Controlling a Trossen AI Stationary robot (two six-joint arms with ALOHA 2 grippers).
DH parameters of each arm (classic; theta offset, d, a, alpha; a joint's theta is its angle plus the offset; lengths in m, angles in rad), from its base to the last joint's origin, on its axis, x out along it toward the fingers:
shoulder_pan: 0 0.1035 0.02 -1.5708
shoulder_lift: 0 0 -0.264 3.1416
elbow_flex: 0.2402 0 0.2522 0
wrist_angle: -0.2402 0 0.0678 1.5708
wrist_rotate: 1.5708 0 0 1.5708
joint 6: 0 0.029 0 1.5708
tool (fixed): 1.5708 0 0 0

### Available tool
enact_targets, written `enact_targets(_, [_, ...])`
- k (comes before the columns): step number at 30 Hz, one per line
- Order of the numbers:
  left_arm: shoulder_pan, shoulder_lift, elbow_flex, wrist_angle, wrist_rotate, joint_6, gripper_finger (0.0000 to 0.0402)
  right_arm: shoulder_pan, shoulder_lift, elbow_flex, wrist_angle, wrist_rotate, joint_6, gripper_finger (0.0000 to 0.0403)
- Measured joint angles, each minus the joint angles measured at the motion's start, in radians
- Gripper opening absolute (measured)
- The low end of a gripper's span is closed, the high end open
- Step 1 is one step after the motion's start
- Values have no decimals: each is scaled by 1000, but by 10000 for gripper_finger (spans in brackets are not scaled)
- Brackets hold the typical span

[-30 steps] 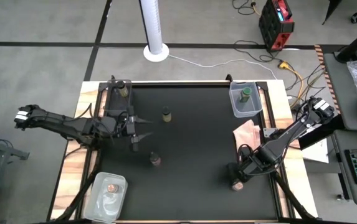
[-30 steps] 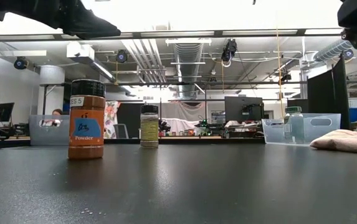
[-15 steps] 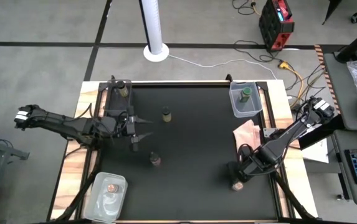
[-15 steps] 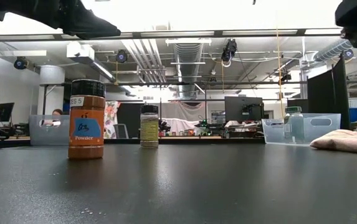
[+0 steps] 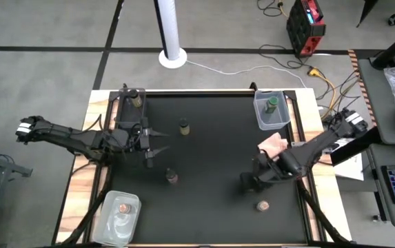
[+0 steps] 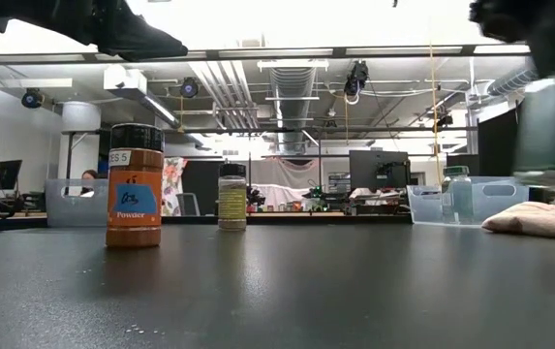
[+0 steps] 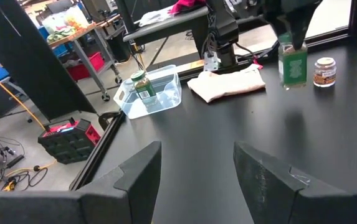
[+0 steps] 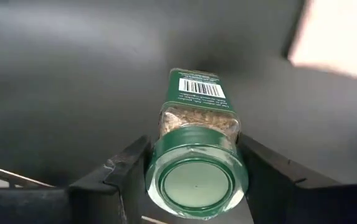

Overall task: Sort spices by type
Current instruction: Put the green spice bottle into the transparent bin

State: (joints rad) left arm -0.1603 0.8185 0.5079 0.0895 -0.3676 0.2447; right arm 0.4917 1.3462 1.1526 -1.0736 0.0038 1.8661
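Right pincer (image 5: 252, 180) right of centre in the high view, clamped on a green-lidded jar (image 8: 196, 155), fingers (image 8: 127, 163) pressed to either side just under the lid; jar lifted clear of the black counter (image 5: 211, 158), as seen from the left wrist. Pink-topped jar (image 5: 261, 205) standing alone lower right, just below that pincer. Pink cloth (image 5: 273, 146) beside the arm at right.

Left pincer (image 5: 157, 141) hovering at centre left, fingers (image 7: 134, 177) parted and holding nothing.

Small brown jar (image 5: 183, 126) upright at upper centre; dark-lidded orange jar (image 5: 171, 176) lower down, left of centre, large at left in the low view (image 6: 134, 186). Another jar (image 5: 136, 98) at the upper left corner of the counter.

Clear tub (image 5: 260, 117) at upper right holding a second green-lidded jar (image 5: 271, 105). Clear tub (image 5: 129, 213) at lower left holding a second pink-topped jar (image 5: 122, 207).
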Motion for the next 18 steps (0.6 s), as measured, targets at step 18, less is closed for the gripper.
enact_targets(18, [0, 0, 0, 0, -1, 9, 184, -463, 292, 494, -246, -105, -848, 201])
